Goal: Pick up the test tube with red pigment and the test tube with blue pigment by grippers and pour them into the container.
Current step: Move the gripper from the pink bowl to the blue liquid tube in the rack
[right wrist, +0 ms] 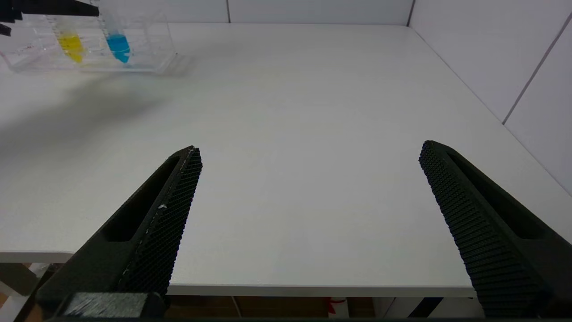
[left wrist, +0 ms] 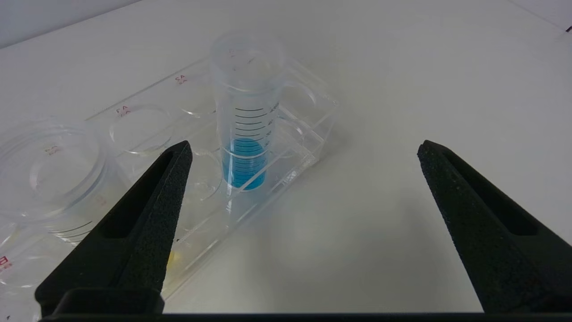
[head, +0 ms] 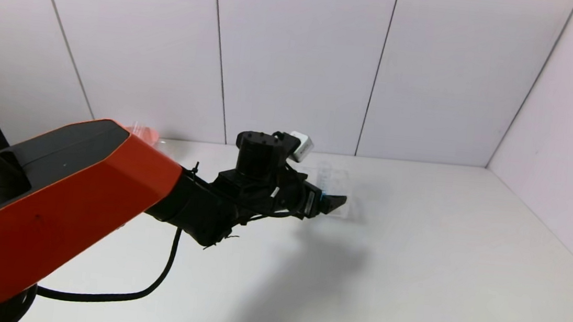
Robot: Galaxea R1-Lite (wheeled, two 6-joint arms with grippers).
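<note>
The test tube with blue pigment (left wrist: 247, 134) stands upright in a clear rack (left wrist: 308, 129), blue liquid at its tip. It also shows in the right wrist view (right wrist: 118, 44). My left gripper (left wrist: 304, 152) is open and empty, hovering just above and in front of the rack; the blue tube is ahead of its left finger (left wrist: 152, 210). In the head view the left gripper (head: 334, 202) covers the rack (head: 334, 179). A clear round tube with yellow liquid stands in the rack. The test tube with red pigment is out of view. My right gripper (right wrist: 308, 150) is open and empty over the table's front edge.
A yellow-liquid tube (right wrist: 71, 44) stands in the rack (right wrist: 156, 60) next to the blue one. A pink bowl (head: 143, 130) peeks out behind my orange left arm at the back left. The white table (head: 440, 260) ends at walls behind and on the right.
</note>
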